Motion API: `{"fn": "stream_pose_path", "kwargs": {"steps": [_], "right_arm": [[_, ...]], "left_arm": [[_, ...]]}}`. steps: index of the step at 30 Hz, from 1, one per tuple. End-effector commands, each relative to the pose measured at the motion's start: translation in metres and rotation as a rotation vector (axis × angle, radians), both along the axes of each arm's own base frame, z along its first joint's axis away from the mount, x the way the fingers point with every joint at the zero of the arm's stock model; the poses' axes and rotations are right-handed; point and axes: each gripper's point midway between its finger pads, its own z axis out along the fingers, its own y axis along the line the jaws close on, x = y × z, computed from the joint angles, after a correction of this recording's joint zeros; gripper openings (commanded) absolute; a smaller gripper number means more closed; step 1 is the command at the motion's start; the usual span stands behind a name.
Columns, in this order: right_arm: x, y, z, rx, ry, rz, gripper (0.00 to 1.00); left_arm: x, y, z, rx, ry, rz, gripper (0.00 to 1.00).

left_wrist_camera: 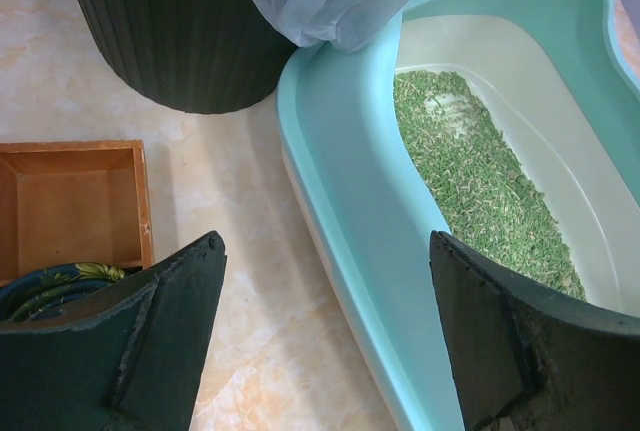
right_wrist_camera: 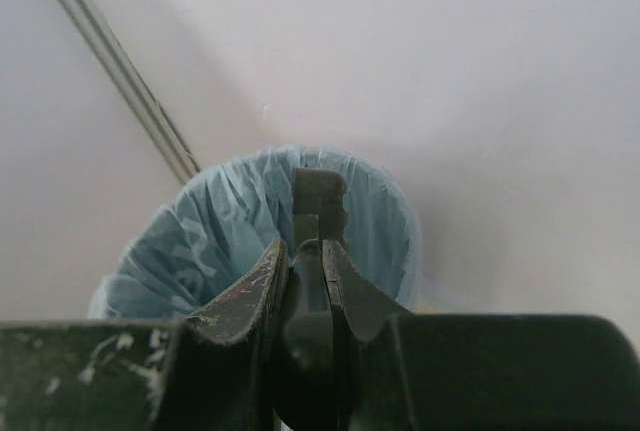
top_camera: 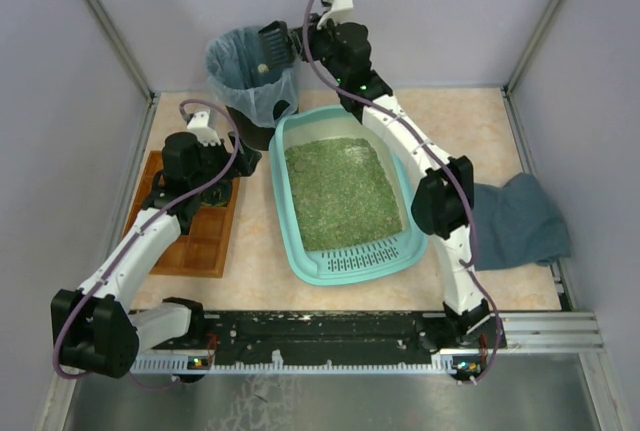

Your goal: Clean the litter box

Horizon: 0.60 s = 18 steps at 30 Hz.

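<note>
The teal litter box (top_camera: 345,266) lies in the middle of the table with greenish litter (top_camera: 340,191) inside; the left wrist view shows its near wall (left_wrist_camera: 340,151). My right gripper (top_camera: 300,46) is raised over the black bin (top_camera: 250,76), shut on the handle of a dark slotted scoop (top_camera: 272,43). From the right wrist the scoop (right_wrist_camera: 318,196) sticks out between the jaws of the right gripper (right_wrist_camera: 307,246), above the blue bag. My left gripper (top_camera: 240,156) hangs open beside the box's left wall, and the left gripper (left_wrist_camera: 325,241) has nothing between its fingers.
A brown wooden compartment tray (top_camera: 205,236) lies left of the box, under my left arm, with a dark patterned item (left_wrist_camera: 60,281) in it. A dark teal cloth (top_camera: 515,221) lies at the right. The bin (left_wrist_camera: 180,31) touches the box's far left corner.
</note>
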Motion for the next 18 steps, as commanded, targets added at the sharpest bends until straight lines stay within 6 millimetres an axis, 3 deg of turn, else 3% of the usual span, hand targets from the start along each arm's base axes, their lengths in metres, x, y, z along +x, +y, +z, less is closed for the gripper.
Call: {"fn": "stream_pose_path", "kwargs": {"steps": [1, 8, 18], "right_arm": [[-0.024, 0.009, 0.064, -0.145, -0.297, -0.051, 0.00], [-0.038, 0.016, 0.072, -0.205, -0.370, -0.080, 0.00], [-0.069, 0.010, 0.116, -0.046, -0.350, -0.069, 0.00]], "left_arm": [[0.002, 0.002, 0.013, -0.004, -0.051, 0.007, 0.88], [0.003, 0.003, 0.013, 0.000, -0.050, 0.011, 0.88], [0.003, 0.003, 0.014, -0.002, -0.049, 0.014, 0.89]]}}
